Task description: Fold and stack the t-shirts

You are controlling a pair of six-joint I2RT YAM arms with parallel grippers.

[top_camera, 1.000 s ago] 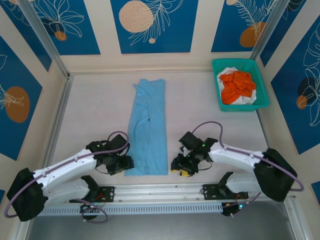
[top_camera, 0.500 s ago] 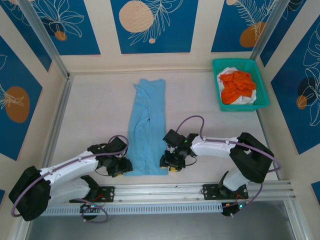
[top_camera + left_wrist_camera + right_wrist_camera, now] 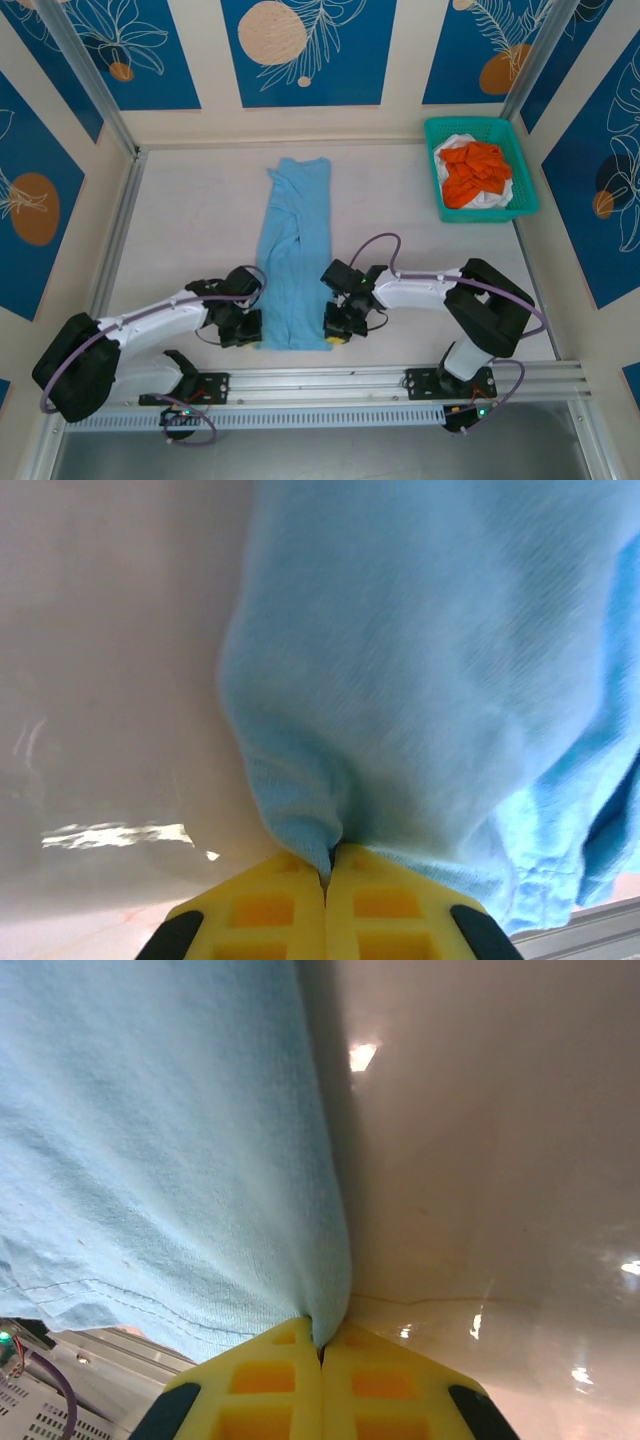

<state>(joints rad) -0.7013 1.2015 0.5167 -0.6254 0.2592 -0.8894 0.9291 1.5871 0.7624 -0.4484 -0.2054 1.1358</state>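
A light blue t-shirt (image 3: 295, 245), folded lengthwise into a long narrow strip, lies in the middle of the table. My left gripper (image 3: 250, 328) is at its near left corner. In the left wrist view that gripper (image 3: 327, 865) is shut, with the blue cloth (image 3: 430, 660) pinched between its yellow fingers. My right gripper (image 3: 335, 331) is at the near right corner. The right wrist view shows it (image 3: 322, 1345) shut on the shirt's edge (image 3: 150, 1140). An orange t-shirt (image 3: 475, 170) lies crumpled on a white t-shirt (image 3: 492, 199) in the basket.
The teal lattice basket (image 3: 431, 160) stands at the far right of the table (image 3: 180, 220). A metal rail (image 3: 380, 378) runs along the near edge just behind the grippers. Blue-patterned walls close in the back and both sides.
Both grippers moved inward to the blue shirt's near corners, the right one farther, and both shut on the cloth. The shirt itself has hardly shifted.
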